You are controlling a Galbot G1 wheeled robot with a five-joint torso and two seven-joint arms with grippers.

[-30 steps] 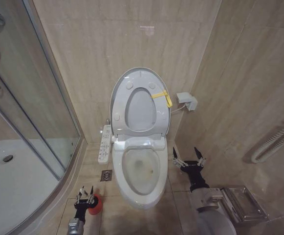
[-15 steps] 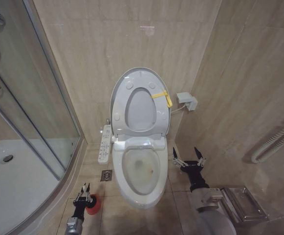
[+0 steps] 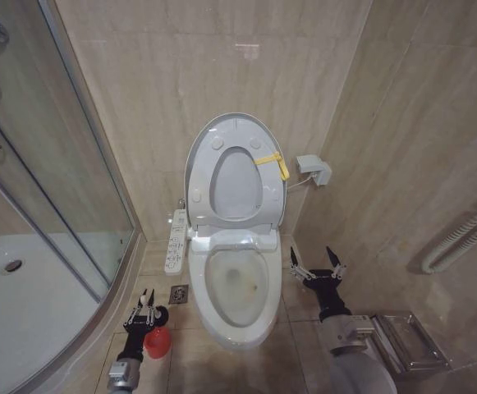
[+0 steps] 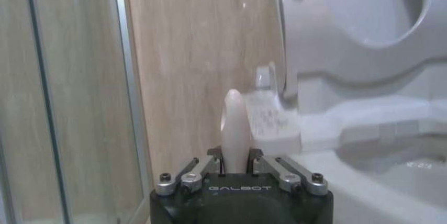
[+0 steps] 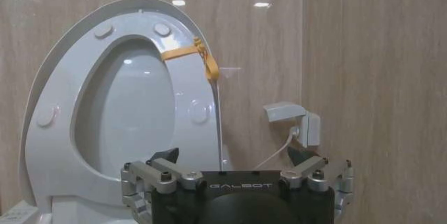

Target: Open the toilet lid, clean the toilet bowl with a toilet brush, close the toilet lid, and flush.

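The toilet lid (image 3: 236,185) stands upright against the wall with the ring seat raised in front of it, a yellow tag (image 3: 272,162) at the rim; the lid (image 5: 133,109) also shows through the seat's hole in the right wrist view. Below lies the toilet bowl (image 3: 238,283), faintly brown inside. My left gripper (image 3: 145,302) is low at the bowl's left, just above the red holder cup (image 3: 157,343). It is shut on the toilet brush's pale handle (image 4: 235,130); the black bristle head shows just above the cup. My right gripper (image 3: 316,261) stands open beside the bowl's right side.
A glass shower door (image 3: 66,189) and white shower tray (image 3: 25,312) take up the left. A floor drain (image 3: 178,294) and a control panel (image 3: 175,240) lie left of the bowl. A wall socket box (image 3: 314,170), a hose (image 3: 460,238) and a metal box (image 3: 410,341) are on the right.
My left gripper closed on the brush handle at the red holder cup and then rose up and forward from it. The right arm has stayed still.
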